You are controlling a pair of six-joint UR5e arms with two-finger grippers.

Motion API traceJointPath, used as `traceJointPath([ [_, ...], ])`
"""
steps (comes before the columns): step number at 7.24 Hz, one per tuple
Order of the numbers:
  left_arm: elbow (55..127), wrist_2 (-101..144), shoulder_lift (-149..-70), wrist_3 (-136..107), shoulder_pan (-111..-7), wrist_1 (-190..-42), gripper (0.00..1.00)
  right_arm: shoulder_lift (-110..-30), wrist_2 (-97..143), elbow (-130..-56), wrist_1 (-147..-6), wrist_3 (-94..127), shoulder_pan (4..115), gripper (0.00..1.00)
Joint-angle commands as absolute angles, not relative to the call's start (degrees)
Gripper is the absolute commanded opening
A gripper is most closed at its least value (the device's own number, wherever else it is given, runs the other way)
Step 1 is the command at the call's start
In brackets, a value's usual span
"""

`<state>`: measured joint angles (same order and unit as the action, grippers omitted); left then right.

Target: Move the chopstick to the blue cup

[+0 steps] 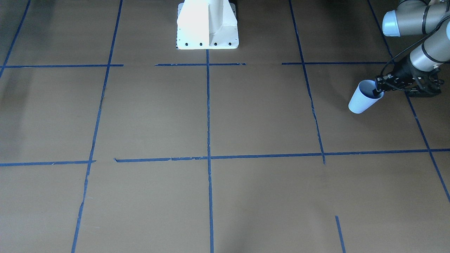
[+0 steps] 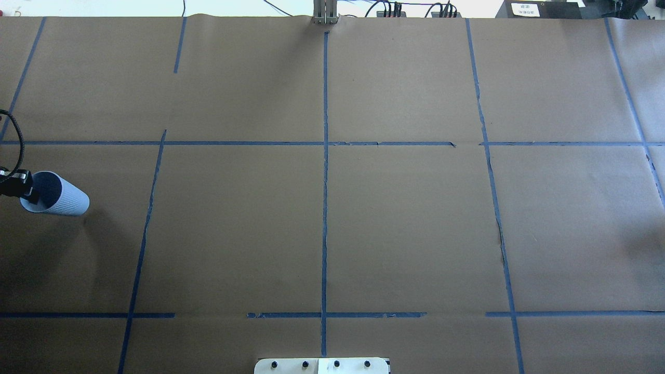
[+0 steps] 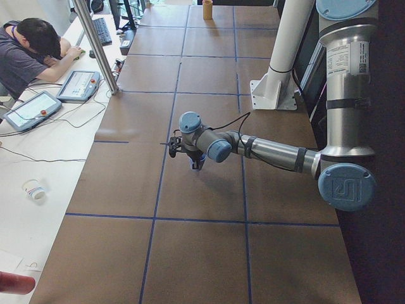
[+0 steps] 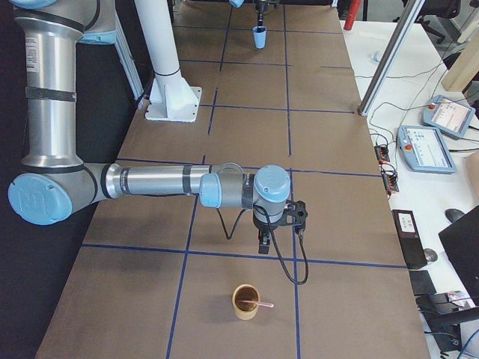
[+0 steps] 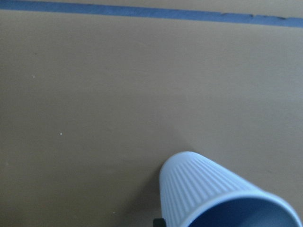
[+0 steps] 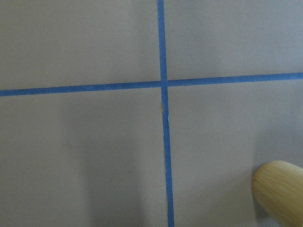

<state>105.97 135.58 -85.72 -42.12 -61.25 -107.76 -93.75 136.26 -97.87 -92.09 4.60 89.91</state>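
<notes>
The pale blue ribbed blue cup (image 1: 362, 100) is upright at the table's end on my left side, also seen in the overhead view (image 2: 60, 197) and close up in the left wrist view (image 5: 208, 194). My left gripper (image 1: 378, 90) is shut on its rim, one finger inside and one outside. The thin pink chopstick (image 4: 262, 304) leans in a wooden cup (image 4: 245, 301) at the opposite end. My right gripper (image 4: 263, 244) hangs well above the table a little short of that cup. It shows only in the exterior right view, and it is open.
Blue tape lines (image 2: 324, 208) divide the brown paper-covered table. The white robot base (image 1: 207, 24) stands at the robot's edge. A person (image 3: 31, 50) sits at a side desk with tablets. The wooden cup's edge (image 6: 279, 194) fills the right wrist view's lower right corner.
</notes>
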Motion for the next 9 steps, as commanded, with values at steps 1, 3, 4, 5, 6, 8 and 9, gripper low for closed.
traceJointPath([
  [1,115.53,137.2,-95.56,-43.75,-62.05,-86.96,0.0,-93.52,136.14,-98.35,-92.11,4.75,89.91,1.0],
  [3,116.98,136.76,-112.25,-60.12,-55.51,-74.4,0.0,-93.69,135.79,-98.26,-92.11,4.66,89.91,1.0],
  [4,116.2,132.06,-117.28,-70.21,-47.11,-74.44,0.0,-93.69,135.79,-98.09,-92.11,4.57,89.91,1.0],
  [5,114.36,127.23,-122.12,-77.71,-41.02,-74.62,0.0,-93.69,135.79,-98.17,-92.11,4.57,89.91,1.0],
  [6,112.0,126.83,-125.13,-80.91,-38.52,-75.05,0.0,-93.69,135.79,-98.17,-92.11,4.57,89.91,1.0],
  [8,100.01,122.37,-130.83,-87.58,-34.64,-87.73,0.0,-93.78,135.97,-98.17,-92.11,4.66,89.91,1.0],
  [9,93.06,120.78,-135.39,-88.84,-33.85,-90.59,0.0,-93.78,135.97,-98.17,-92.11,4.66,89.91,1.0],
])
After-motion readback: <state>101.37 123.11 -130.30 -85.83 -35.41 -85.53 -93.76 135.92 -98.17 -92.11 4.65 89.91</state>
